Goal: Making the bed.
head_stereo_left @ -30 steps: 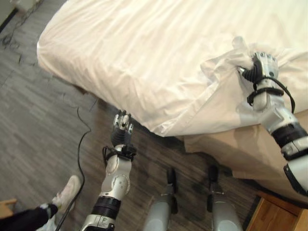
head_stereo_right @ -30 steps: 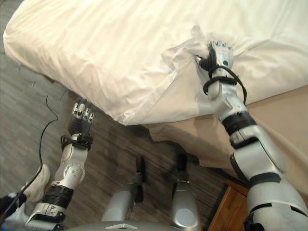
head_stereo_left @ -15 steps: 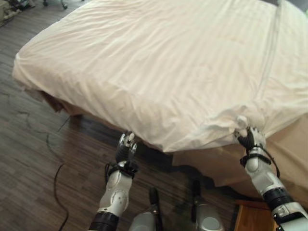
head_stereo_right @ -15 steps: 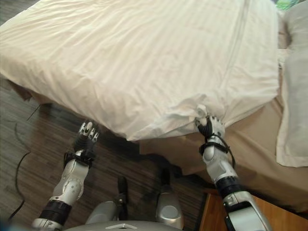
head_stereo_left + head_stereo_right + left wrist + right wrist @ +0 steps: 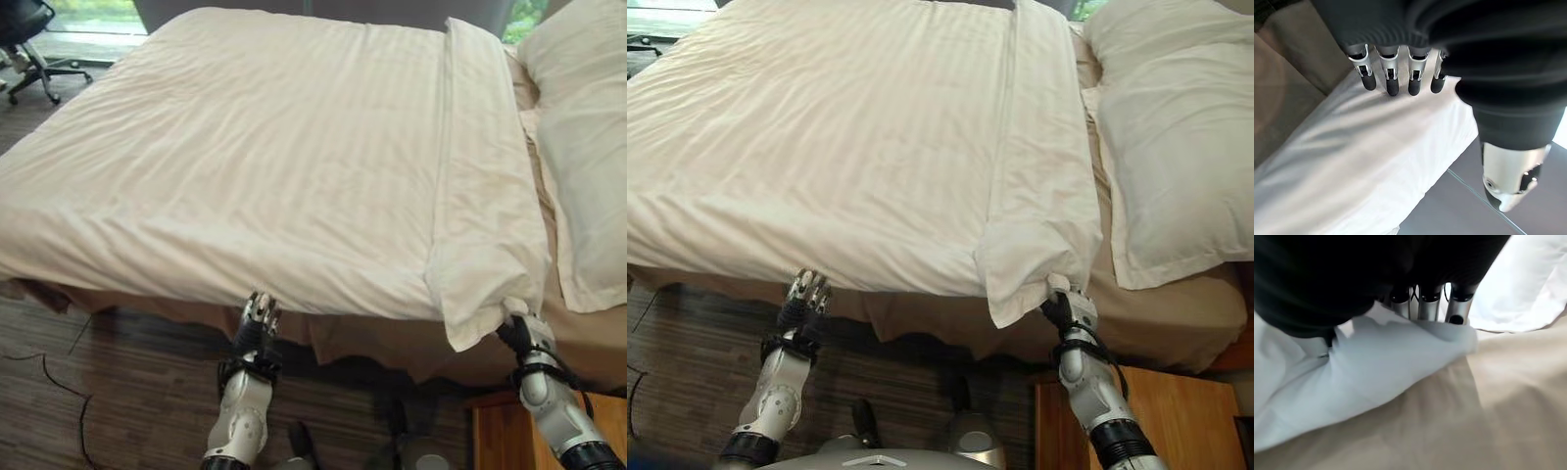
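Observation:
A white striped duvet (image 5: 274, 157) lies spread flat over the bed, with a folded band along its pillow end. My right hand (image 5: 1070, 313) is at the bed's near edge, shut on the duvet's corner (image 5: 1391, 352), which bunches over its fingers (image 5: 1425, 306). That corner hangs a little over the tan sheet (image 5: 1449, 421). My left hand (image 5: 257, 328) is raised at the near edge just under the duvet's overhang. Its fingers (image 5: 1391, 78) are straight and open, their tips close to the white cloth (image 5: 1352, 161).
A large white pillow (image 5: 1176, 147) lies on the tan sheet (image 5: 1176, 313) to the right of the duvet. A wooden nightstand (image 5: 1146, 401) stands by my right arm. An office chair (image 5: 24, 39) is at the far left on the dark wood floor.
The camera has tilted up toward the whole bed. My right hand has drawn the bunched corner to the near right edge, and the duvet now lies flat. The left hand stays raised and open.

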